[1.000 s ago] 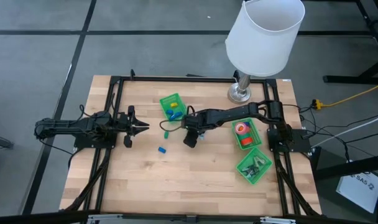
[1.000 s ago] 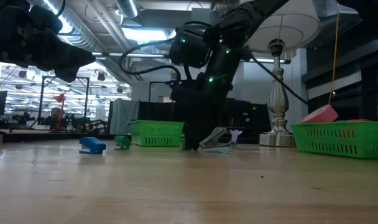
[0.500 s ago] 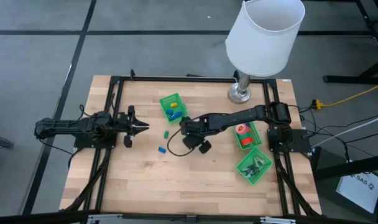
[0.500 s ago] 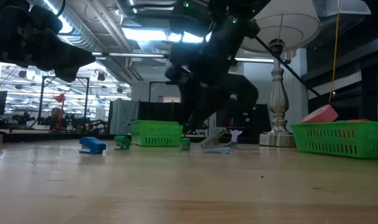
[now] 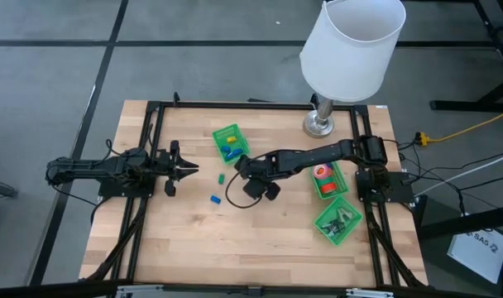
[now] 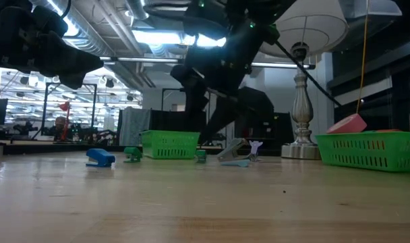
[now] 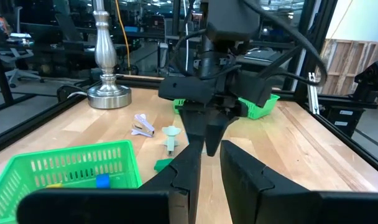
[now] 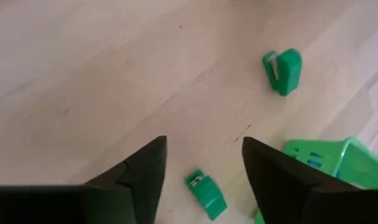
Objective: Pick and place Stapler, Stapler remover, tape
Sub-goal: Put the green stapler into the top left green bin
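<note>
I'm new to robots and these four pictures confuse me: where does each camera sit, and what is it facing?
High: overhead, straight down; both arms, table.
Low: table height, level across; right arm above.
Left wrist: on the left arm, facing the right arm; own fingers below.
Right wrist: looks down; right tool open.
Shared: small green stapler.

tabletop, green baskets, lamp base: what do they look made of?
Pale wooden tabletop: looks like butcher-block wood, with visible plank seams and grain and a low sheen. Green slotted baskets: likely moulded plastic, uniform bright colour with lattice walls. Silver turned lamp base: probably polished metal, with mirror-like highlights, though plated plastic is possible.
</note>
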